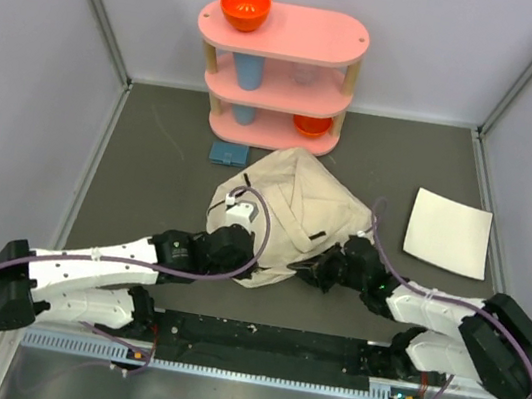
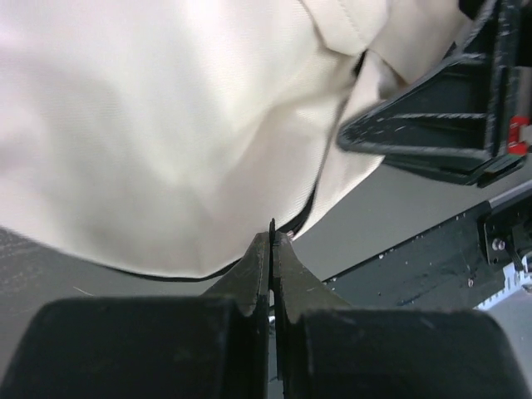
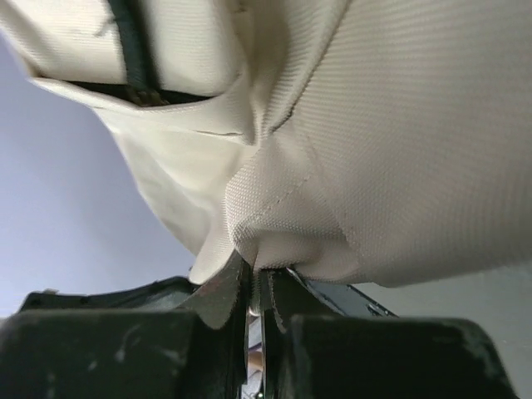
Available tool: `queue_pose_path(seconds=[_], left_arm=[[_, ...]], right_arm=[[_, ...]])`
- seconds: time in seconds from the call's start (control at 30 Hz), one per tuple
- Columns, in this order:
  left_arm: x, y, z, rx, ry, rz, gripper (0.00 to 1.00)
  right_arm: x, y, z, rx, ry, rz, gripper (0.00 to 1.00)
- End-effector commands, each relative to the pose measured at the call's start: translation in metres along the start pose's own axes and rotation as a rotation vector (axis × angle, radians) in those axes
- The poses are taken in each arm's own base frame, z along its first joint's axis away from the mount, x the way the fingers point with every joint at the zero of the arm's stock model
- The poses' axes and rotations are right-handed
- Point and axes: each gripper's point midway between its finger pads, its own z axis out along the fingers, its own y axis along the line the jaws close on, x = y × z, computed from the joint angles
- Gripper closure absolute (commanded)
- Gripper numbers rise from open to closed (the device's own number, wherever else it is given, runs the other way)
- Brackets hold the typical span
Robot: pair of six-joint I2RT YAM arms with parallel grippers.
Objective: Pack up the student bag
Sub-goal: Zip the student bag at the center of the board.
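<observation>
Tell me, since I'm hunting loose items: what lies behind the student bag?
A small blue flat item, then the pink shelf. Whatever lies under the student bag is covered.

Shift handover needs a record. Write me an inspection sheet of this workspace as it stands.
Surface: dark grey table, no spills seen.
Job's things: large cream canvas backpack, slumped at centre between both arms.
Clutter: pink three-tier shelf at the rear, orange bowl on top, blue cup on the middle tier; small blue flat rectangle before it; flat white square sheet on the right.
Grippers: left claw shut, tips at the backpack's black-trimmed edge, grip uncertain; right claw shut on a fold of backpack fabric.
Cables: purple cables looped along both arms.
Surroundings: pale walls, metal frame posts.
</observation>
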Motion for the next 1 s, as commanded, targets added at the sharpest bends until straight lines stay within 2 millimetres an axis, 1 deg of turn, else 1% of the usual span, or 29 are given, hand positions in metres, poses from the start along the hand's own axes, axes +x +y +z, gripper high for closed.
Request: queue_pose_path(seconds=[0.0, 0.03, 0.07, 0.1, 0.13, 0.17, 0.2, 0.23, 0.27, 0.3, 0.33, 0.37, 0.4, 0.43, 0.47, 0.5, 0.53, 0.57, 0.6, 0.63, 0.67, 0.7, 0.73, 0.77, 0.8, 0.83, 0.87, 0.93, 0.97], left_arm=[[-0.006, 0.032, -0.01, -0.108, -0.075, -0.013, 1.0], [0.003, 0.043, -0.01, -0.138, -0.06, -0.017, 1.0], [0.004, 0.047, -0.012, -0.137, -0.07, -0.029, 1.0], [0.006, 0.051, -0.012, -0.144, -0.071, -0.036, 1.0], [0.011, 0.057, -0.012, -0.148, -0.074, -0.05, 1.0], [0.013, 0.059, -0.012, -0.15, -0.076, -0.054, 1.0], [0.013, 0.062, -0.011, -0.154, -0.082, -0.054, 1.0], [0.015, 0.067, -0.013, -0.169, -0.08, -0.054, 1.0], [0.015, 0.068, -0.014, -0.174, -0.083, -0.055, 1.0], [0.013, 0.07, -0.014, -0.183, -0.091, -0.056, 1.0], [0.013, 0.071, -0.014, -0.186, -0.094, -0.053, 1.0], [0.012, 0.07, -0.015, -0.185, -0.094, -0.049, 1.0], [0.01, 0.068, -0.015, -0.175, -0.098, -0.043, 1.0], [0.009, 0.062, -0.016, -0.149, -0.095, -0.037, 1.0], [0.003, 0.052, -0.015, -0.108, -0.11, -0.042, 1.0], [0.0, 0.045, -0.015, -0.082, -0.114, -0.023, 1.0], [0.0, 0.036, -0.014, -0.046, -0.102, -0.013, 1.0], [-0.004, 0.029, -0.013, -0.023, -0.108, -0.008, 1.0], [-0.008, 0.022, -0.012, -0.002, -0.114, -0.006, 1.0], [-0.01, 0.016, -0.01, 0.003, -0.108, -0.001, 1.0], [-0.009, 0.012, -0.009, 0.013, -0.095, 0.004, 1.0], [-0.014, 0.004, -0.009, 0.031, -0.103, 0.003, 1.0], [-0.014, 0.002, -0.005, 0.028, -0.097, 0.011, 1.0], [-0.013, -0.003, -0.004, 0.05, -0.087, 0.018, 1.0], [-0.017, -0.01, -0.003, 0.07, -0.096, 0.022, 1.0], [-0.018, -0.014, -0.003, 0.082, -0.095, 0.022, 1.0], [-0.019, -0.017, -0.003, 0.095, -0.095, 0.024, 1.0], [-0.023, -0.022, -0.005, 0.114, -0.107, 0.027, 1.0], [-0.024, -0.024, -0.005, 0.121, -0.11, 0.031, 1.0]], right_arm=[[-0.075, -0.009, -0.018, -0.009, -0.269, -0.006, 1.0], [-0.084, -0.014, -0.022, -0.001, -0.297, -0.004, 1.0], [-0.1, -0.013, -0.029, -0.005, -0.345, -0.026, 1.0], [-0.105, -0.013, -0.031, -0.002, -0.36, -0.044, 1.0], [-0.111, -0.005, -0.033, -0.005, -0.371, -0.061, 1.0], [-0.116, -0.008, -0.035, 0.02, -0.382, -0.105, 1.0], [-0.118, -0.01, -0.036, 0.042, -0.383, -0.124, 1.0], [-0.121, -0.005, -0.037, 0.053, -0.387, -0.137, 1.0], [-0.127, -0.009, -0.04, 0.072, -0.399, -0.147, 1.0], [-0.129, -0.011, -0.041, 0.073, -0.4, -0.147, 1.0], [-0.13, -0.018, -0.042, 0.082, -0.399, -0.143, 1.0], [-0.131, -0.019, -0.044, 0.077, -0.396, -0.169, 1.0], [-0.128, -0.011, -0.048, 0.038, -0.372, -0.2, 1.0], [-0.123, -0.004, -0.05, 0.028, -0.349, -0.227, 0.96], [-0.118, -0.003, -0.052, 0.037, -0.32, -0.262, 0.74], [-0.102, 0.002, -0.057, 0.026, -0.25, -0.269, 0.62], [-0.094, 0.011, -0.061, 0.013, -0.22, -0.28, 0.52], [-0.087, 0.015, -0.067, 0.003, -0.208, -0.271, 0.39], [-0.081, 0.017, -0.072, 0.001, -0.201, -0.267, 0.31], [-0.067, 0.025, -0.083, -0.037, -0.193, -0.292, 0.21], [-0.06, 0.027, -0.088, -0.047, -0.19, -0.248, 0.16], [-0.053, 0.022, -0.088, -0.057, -0.19, -0.228, 0.13], [-0.034, 0.037, -0.094, -0.146, -0.161, -0.257, 0.09], [-0.025, 0.038, -0.094, -0.162, -0.134, -0.189, 0.09], [-0.023, 0.035, -0.092, -0.161, -0.139, -0.162, 0.08], [-0.013, 0.033, -0.091, -0.159, -0.111, -0.153, 0.08], [-0.012, 0.034, -0.089, -0.157, -0.119, -0.105, 0.09], [-0.002, 0.04, -0.084, -0.173, -0.101, -0.08, 0.11], [0.005, 0.039, -0.077, -0.155, -0.094, -0.083, 0.11]])
